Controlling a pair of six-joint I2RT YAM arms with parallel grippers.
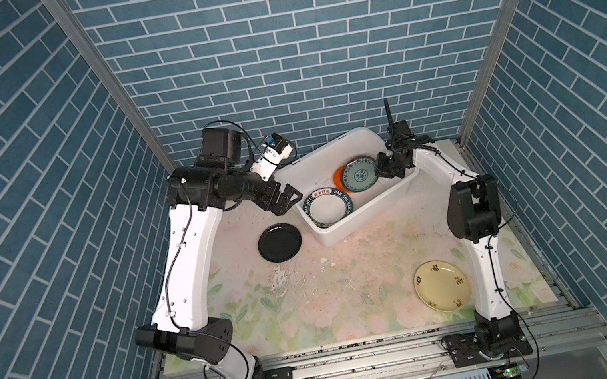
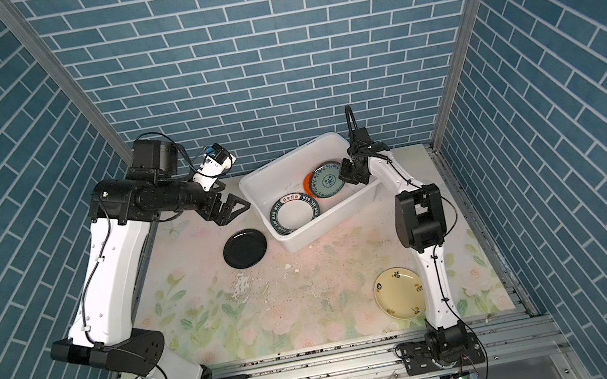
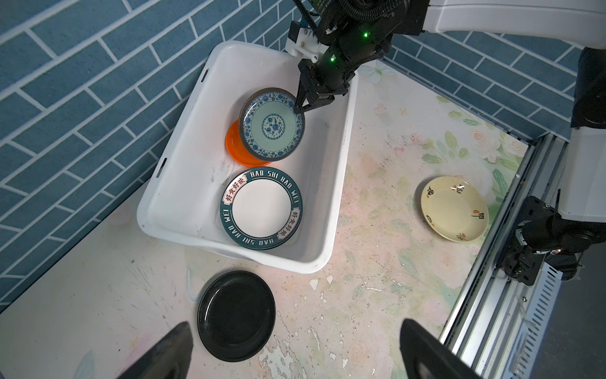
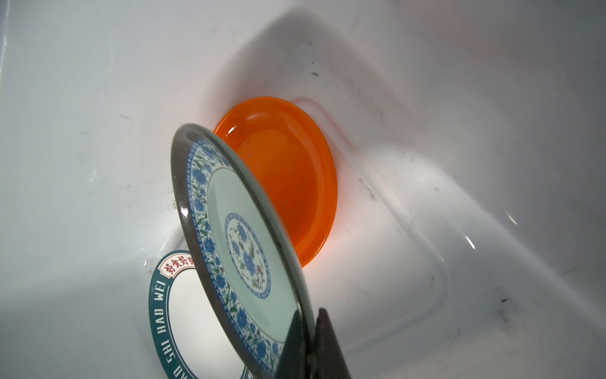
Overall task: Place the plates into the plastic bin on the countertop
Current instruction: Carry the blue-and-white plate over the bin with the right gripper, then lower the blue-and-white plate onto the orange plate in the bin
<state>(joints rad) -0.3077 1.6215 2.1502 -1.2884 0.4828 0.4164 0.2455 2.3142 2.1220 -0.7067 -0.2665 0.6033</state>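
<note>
Floral countertop [image 1: 355, 299]: right hand [image 3: 299, 110] pinches teal plate [image 3: 271, 126] over orange plate [image 3: 233, 146] (left hand [image 1: 289, 202] spread).

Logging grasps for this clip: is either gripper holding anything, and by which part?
The right gripper pinches the round teal flower-patterned plate by its rim, tilted above the orange plate in the white plastic bin. The left gripper is open, holding nothing.

L arm [image 1: 189, 269] elbow up high, wrist bent fwd, and the L gripper [image 1: 289, 202] hangs w/ jaws spread wide, holding nothing. R arm [image 1: 440, 170] stretched fwd and inward, wrist tipped down — R gripper [image 3: 299, 110] pinched tight.
</note>
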